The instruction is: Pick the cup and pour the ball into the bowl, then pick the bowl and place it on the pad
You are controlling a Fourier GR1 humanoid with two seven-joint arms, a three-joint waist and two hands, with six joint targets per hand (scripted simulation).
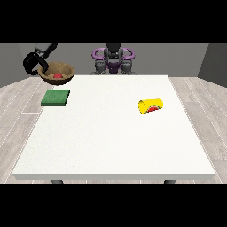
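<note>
A brown bowl hangs in the air over the table's far left corner, just beyond the green pad. A red ball lies inside the bowl. The black hand at the view's left is curled round the bowl's left rim and holds it up. The yellow cup lies on its side on the right half of the table, with a red patch showing on its side wall. No hand shows at the view's right.
The white table spreads wide between the pad and the cup. The robot's torso stands behind the far edge. Wooden floor surrounds the table.
</note>
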